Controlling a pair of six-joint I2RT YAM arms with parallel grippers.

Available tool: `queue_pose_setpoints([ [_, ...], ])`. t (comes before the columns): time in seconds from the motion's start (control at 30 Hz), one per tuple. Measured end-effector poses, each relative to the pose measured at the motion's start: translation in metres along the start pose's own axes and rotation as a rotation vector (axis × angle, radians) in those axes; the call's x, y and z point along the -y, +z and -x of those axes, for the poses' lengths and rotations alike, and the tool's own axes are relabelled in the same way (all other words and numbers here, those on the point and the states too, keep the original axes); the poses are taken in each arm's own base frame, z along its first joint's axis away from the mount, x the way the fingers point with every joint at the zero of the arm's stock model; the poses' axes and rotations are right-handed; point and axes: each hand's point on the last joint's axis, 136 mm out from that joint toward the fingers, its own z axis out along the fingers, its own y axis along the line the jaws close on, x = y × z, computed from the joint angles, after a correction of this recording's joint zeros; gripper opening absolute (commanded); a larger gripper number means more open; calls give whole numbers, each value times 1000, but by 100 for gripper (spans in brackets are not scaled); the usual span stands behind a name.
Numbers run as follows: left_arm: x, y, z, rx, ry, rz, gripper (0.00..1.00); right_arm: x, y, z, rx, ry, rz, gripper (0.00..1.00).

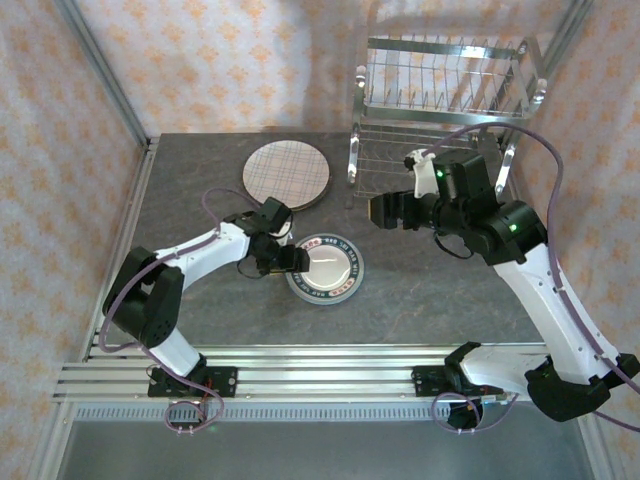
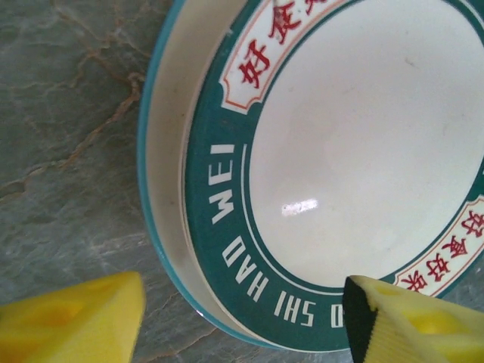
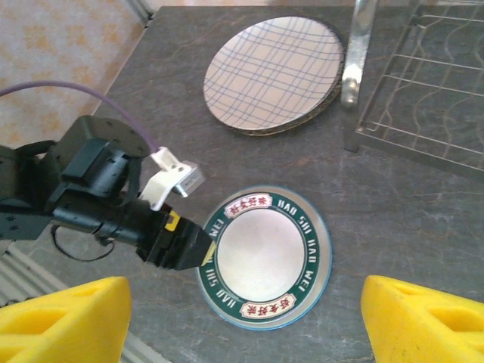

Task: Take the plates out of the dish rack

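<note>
Grey stone tabletop carries a green-rimmed plate [image 1: 326, 268] lying flat mid-table and a plaid plate [image 1: 286, 174] behind it. Far right, the rack [image 1: 445, 95] looks unloaded, so little seems left. The left gripper [image 1: 296, 258] straddles the green rim, jaws spread. The right gripper [image 1: 378, 211] hovers between plate and rack, jaws wide and empty.

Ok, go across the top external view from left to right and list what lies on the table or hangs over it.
In order: plaid-lined plate → green-rimmed plate → right gripper, hanging open above the table → dish rack.
</note>
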Motion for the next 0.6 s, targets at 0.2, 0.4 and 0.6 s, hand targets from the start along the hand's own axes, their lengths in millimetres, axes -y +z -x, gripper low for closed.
queue_pose_setpoints([
  [0.2, -1, -25, 7, 67, 12, 28, 99, 26, -5, 8, 60, 41, -153, 97],
  [0.4, -25, -86, 38, 280, -132, -31, 99, 91, -14, -16, 87, 169, -421, 99],
  [0.6, -99, -143, 55, 531, -381, 55, 99, 170, -11, -98, 46, 297, -720, 99],
])
